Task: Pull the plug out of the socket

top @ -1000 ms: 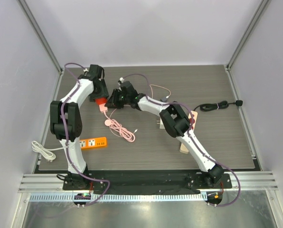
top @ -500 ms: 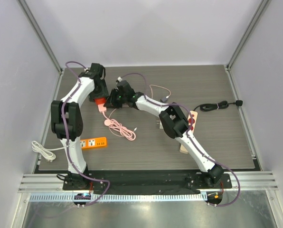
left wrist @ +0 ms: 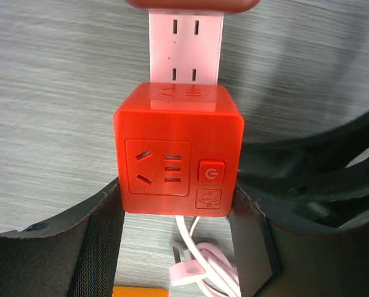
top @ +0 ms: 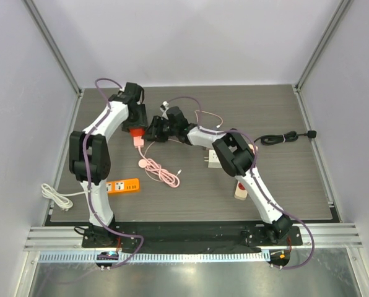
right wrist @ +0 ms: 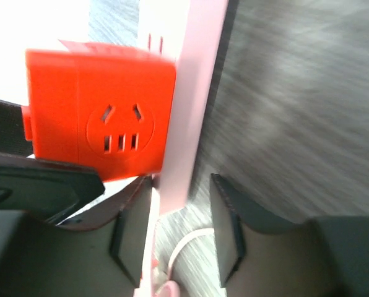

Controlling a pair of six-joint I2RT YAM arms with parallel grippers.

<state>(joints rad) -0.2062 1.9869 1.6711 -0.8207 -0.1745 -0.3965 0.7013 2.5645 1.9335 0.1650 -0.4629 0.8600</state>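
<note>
Two sets of fingers are on the job. The left gripper [left wrist: 177, 192] has its fingers [left wrist: 101, 241] clamped on opposite sides of the socket [left wrist: 178, 154], a glossy red cube with rounded edges. The right gripper [right wrist: 181, 182] straddles the plug [right wrist: 181, 93] with its fingers [right wrist: 228, 223] apart, and a sliver of table shows between the plug and one pad.

No brand reads anywhere. The cube's face carries an outlet with two angled slots and three short slits, a square button with a power symbol and a small icon below it. The raised marks on its upper face are too faint to read.

The plug is a flat pale pink slab with pairs of narrow slots in its broad side. One end sits against the cube. Seen from above, its long axis runs from the cube toward the near edge, angled slightly right. The pair sits at the far left of the table [top: 283, 179], with the pink cable [top: 160, 172] looping over the wood below. An orange power strip [top: 122, 185] lies nearer the left base, its labels too small to make out.
</note>
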